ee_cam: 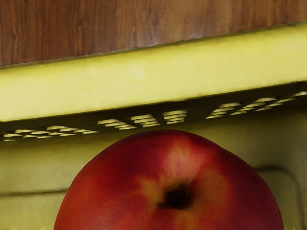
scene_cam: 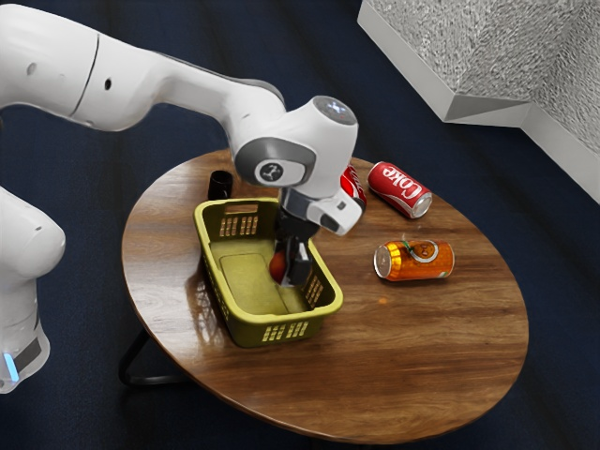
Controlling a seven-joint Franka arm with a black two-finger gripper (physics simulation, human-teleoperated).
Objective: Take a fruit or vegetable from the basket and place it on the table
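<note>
Opening of black tool (scene_cam: pixel 292 270) cannot be told — lifted low, round red fruit (ee_cam: pixel 168 191) could be knocked by green plastic basket (scene_cam: pixel 247 330)

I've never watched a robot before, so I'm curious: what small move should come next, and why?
Probably a gentle squeeze on the red fruit, before lifting. The end effector is down in the basket, right at the fruit, but I can't tell whether it already has hold.
</note>
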